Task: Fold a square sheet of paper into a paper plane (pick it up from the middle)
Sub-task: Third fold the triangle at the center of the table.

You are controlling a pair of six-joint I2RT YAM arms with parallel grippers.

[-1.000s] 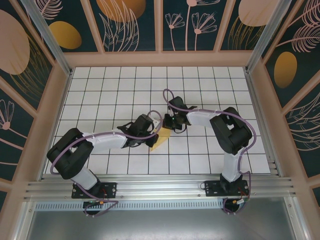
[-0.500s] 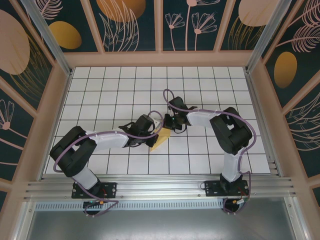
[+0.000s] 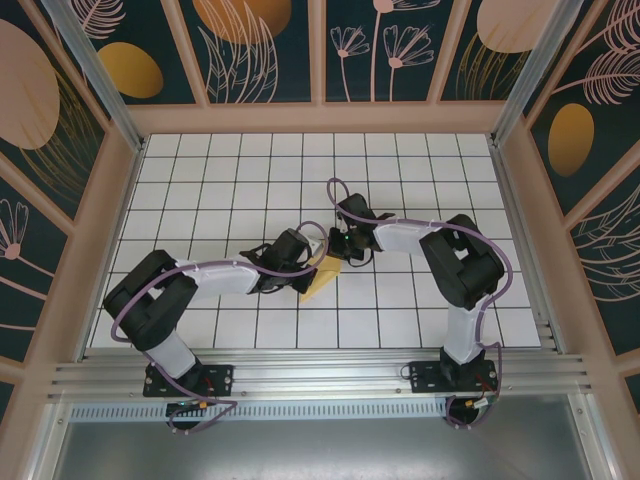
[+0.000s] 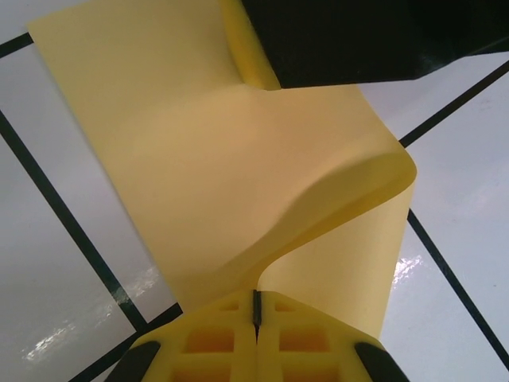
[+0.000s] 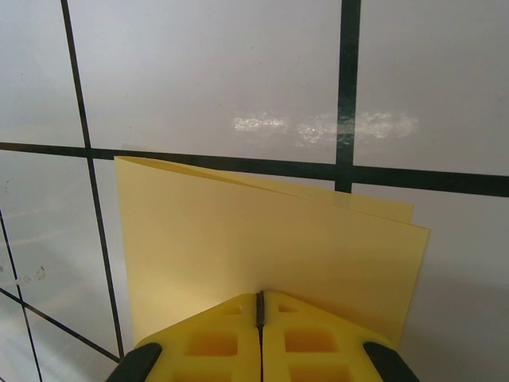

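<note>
**Both grippers pinching the folded yellow sheet near the table's middle**

The square sheet of paper (image 3: 322, 280) is sitting just to the near side of the middle of the white gridded table (image 3: 200, 180), folded over and partly raised off the table top. The left gripper (image 3: 313, 264) is reaching in from the table's left side. Its jaws are clenching one edge of the sheet, and past its yellow fingertips (image 4: 215, 338) the paper is bulging in a soft curved loop above the table's black grid lines (image 4: 56, 207). The right gripper (image 3: 340, 256) is reaching in from the table's right side. Its jaws are pressing tight on the doubled sheet, whose two layers are standing slightly offset over one of the table's grid lines.
</note>
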